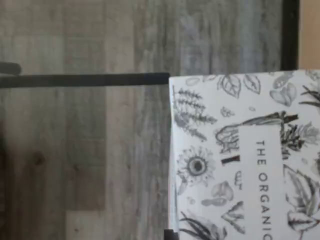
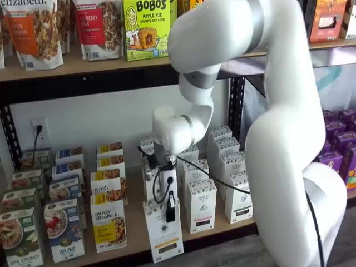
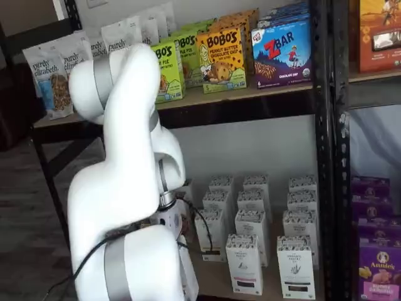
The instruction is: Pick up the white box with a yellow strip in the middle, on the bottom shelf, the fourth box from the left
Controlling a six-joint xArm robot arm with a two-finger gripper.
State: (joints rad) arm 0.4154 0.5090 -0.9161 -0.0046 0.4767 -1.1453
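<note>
A black steel rack with light-brown wooden boards stands against a white wall, over a grey wood-grain floor (image 1: 90, 150) that fills most of the wrist view. In a shelf view the bottom shelf (image 2: 133, 231) carries rows of cartons: colourful cereal boxes (image 2: 64, 228) at the nine o'clock side, and tall slim white cartons (image 2: 201, 204) toward three o'clock. The upper board (image 2: 83, 67) holds granola bags and a green Bobo's box (image 2: 146, 28).

The white box (image 2: 163, 233) hangs from the gripper in front of the shelf, at about six o'clock from the wrist, and leans slightly. It is a narrow matte carton with a yellow-orange band above a dark print block. The gripper (image 2: 170, 207) hangs straight down over it; its white body and one black finger (image 2: 171, 214) lie against the carton's front face, with a black cable looping beside them. The fingers appear closed on the top of the box, which hangs forward of its row.

In the wrist view the box's top (image 1: 245, 155) shows close up: a white surface printed with grey line drawings of leaves, ferns and a sunflower, and dark letters reading "THE ORGANIC". A thin black rail (image 1: 85, 80) crosses the floor behind it.

In a shelf view the glossy white arm (image 3: 125, 188) hides the gripper and the box.
</note>
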